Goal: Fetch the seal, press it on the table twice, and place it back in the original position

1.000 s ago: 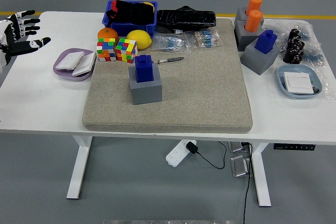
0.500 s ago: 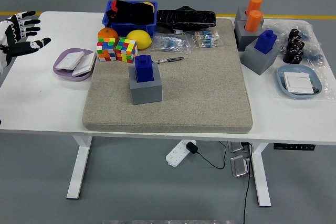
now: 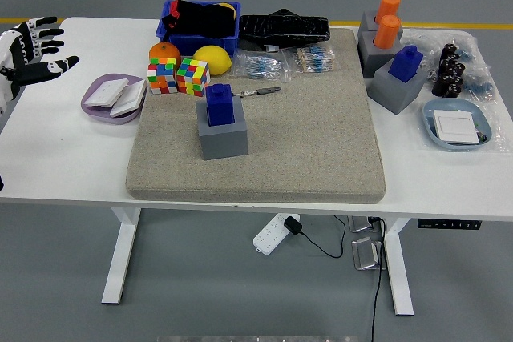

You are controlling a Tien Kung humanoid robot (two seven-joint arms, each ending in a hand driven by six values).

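A blue seal stands upright in a grey block holder on the beige felt mat, left of the mat's middle. My left hand hovers at the table's far left edge, fingers spread, holding nothing, well to the left of the seal. A second blue seal sits in another grey block at the mat's right edge. My right hand is out of the picture.
Two colourful cubes, an orange, a lemon and a pen lie behind the seal. A purple dish sits left of the mat. A blue bin, black case, orange-topped holders and a blue dish line the back and right.
My left hand has barely moved at the table's left edge. Nothing else has moved.
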